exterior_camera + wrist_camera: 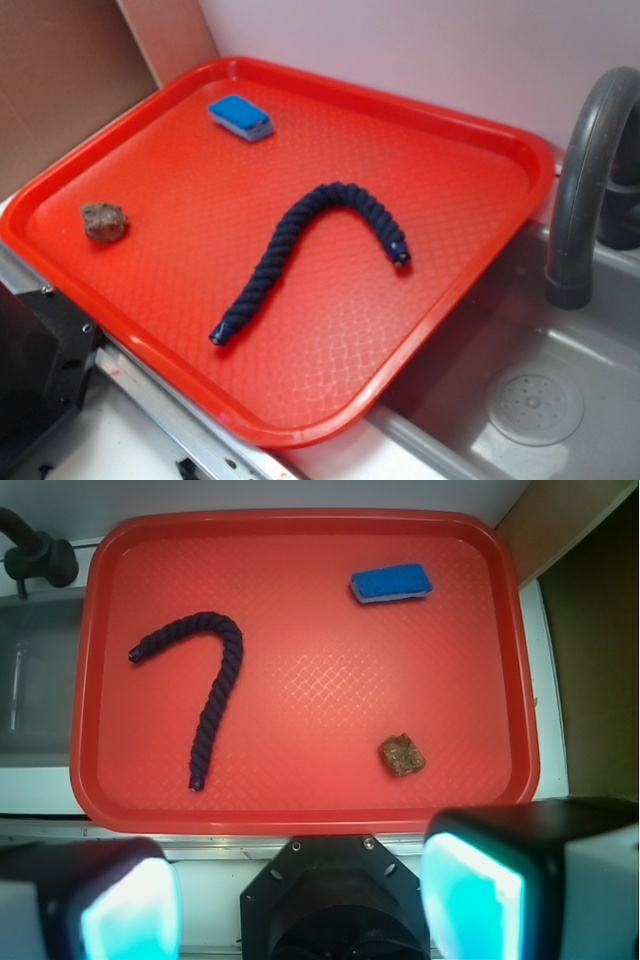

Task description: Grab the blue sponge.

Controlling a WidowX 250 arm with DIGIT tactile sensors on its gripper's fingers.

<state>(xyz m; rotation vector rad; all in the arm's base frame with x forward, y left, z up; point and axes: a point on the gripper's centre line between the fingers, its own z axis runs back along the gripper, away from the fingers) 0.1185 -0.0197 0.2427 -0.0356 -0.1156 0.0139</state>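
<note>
The blue sponge (240, 117) is a small bright-blue block with a pale lower layer, lying at the far left corner of the red tray (470, 130). In the wrist view it (391, 583) lies at the tray's upper right. My gripper (300, 905) is open and empty, with a wide gap between its two pads (470, 900). It is high above the robot base, off the tray's near edge and far from the sponge. The gripper does not show in the exterior view.
A long dark navy braided rope (300, 250) curves across the tray's middle (210, 690). A small brown lump (104, 221) lies at the tray's left (402, 754). A grey sink (560, 400) with a dark faucet (585, 170) lies right of the tray. A brown board stands far left.
</note>
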